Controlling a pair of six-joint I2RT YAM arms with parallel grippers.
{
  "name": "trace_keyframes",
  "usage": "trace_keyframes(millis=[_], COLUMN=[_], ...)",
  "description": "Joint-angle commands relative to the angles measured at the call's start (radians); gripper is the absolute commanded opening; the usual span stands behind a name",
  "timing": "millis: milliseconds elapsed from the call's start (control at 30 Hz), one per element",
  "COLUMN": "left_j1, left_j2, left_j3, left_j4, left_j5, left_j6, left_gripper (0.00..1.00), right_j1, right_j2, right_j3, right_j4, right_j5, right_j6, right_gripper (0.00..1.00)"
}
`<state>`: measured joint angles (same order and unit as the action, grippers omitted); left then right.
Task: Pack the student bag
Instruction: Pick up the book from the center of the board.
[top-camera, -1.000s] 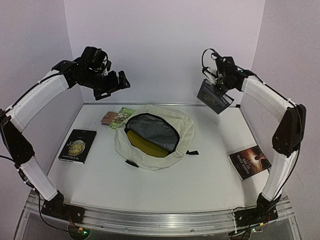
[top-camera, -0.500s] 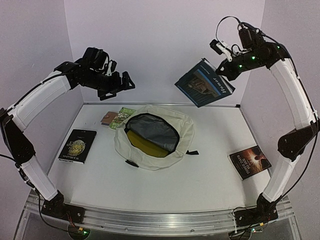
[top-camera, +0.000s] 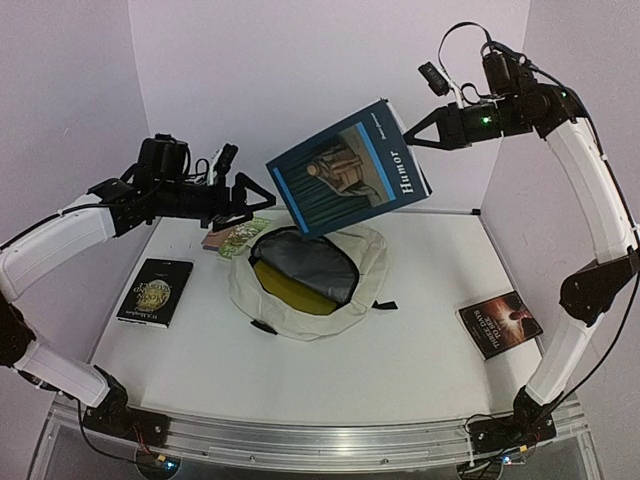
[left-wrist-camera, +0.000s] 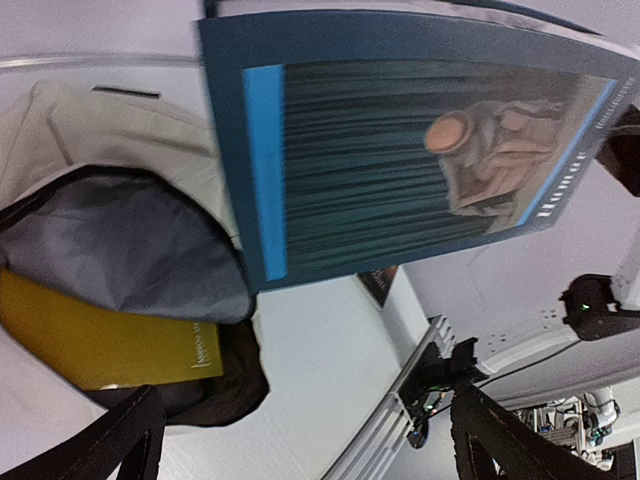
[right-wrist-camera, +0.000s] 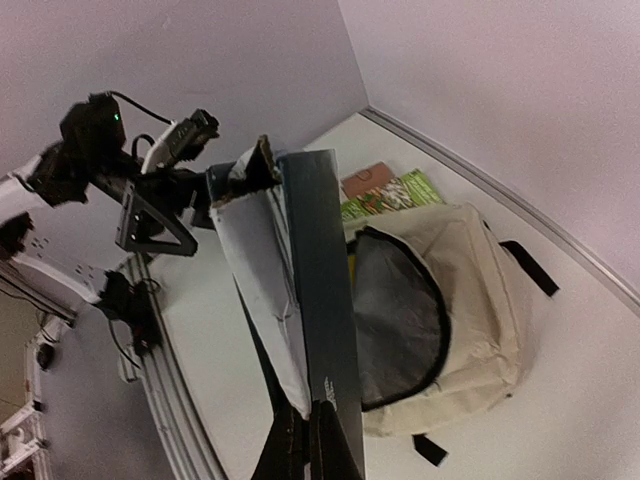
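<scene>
The student bag (top-camera: 372, 262) lies flat mid-table, cream fabric with its black zipper mouth wide open. Grey lining and a yellow book (top-camera: 290, 287) show inside. My right gripper (top-camera: 408, 130) is shut on the corner of a blue book titled "Humor" (top-camera: 345, 172), which hangs tilted in the air above the bag's far edge. In the right wrist view the blue book (right-wrist-camera: 318, 300) runs edge-on from the gripper (right-wrist-camera: 312, 440) over the bag (right-wrist-camera: 480, 300). My left gripper (top-camera: 256, 195) hovers open and holds nothing, left of the book (left-wrist-camera: 400, 140) and above the bag (left-wrist-camera: 90, 125).
A black book (top-camera: 155, 290) lies at the left of the table. A small brown book (top-camera: 216, 238) and a green one (top-camera: 247, 234) sit behind the bag's left side. A dark book (top-camera: 500, 323) rests near the right arm. Walls close three sides; a metal rail (top-camera: 320, 435) runs along the front.
My right arm has swung the blue book leftward from right of the bag to above it, its cover now facing the camera. My left arm has dropped lower and reached right.
</scene>
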<state>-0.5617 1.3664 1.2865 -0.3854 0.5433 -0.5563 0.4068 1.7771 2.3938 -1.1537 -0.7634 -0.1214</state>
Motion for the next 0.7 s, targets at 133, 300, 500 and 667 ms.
trace_keyframes(millis=[133,300,500,667], left_j1=[0.005,0.006,0.025,0.025], left_j2=[-0.064,-0.089,-0.121,-0.114], left_j3=[-0.055,-0.069,-0.144,-0.150], left_j4=[0.277,0.252,0.391,0.517], left_j5=[0.139,0.132,0.202,0.256], left_j6=[-0.014,-0.019,-0.119,-0.188], left_gripper=[1.00,1.00,1.00,0.99], right_j1=[0.003,0.003,0.004,0.003], right_j2=[-0.036,-0.039,-0.092,-0.101], right_j3=[0.007,-0.003,-0.105,-0.159], right_j4=[0.224,0.275,0.349,0.370], right_j5=[-0.300,-0.373,-0.414,-0.456], right_j6=[0.301,0.398,0.471,0.515], right_gripper=[0.00,0.00,0.00,0.00])
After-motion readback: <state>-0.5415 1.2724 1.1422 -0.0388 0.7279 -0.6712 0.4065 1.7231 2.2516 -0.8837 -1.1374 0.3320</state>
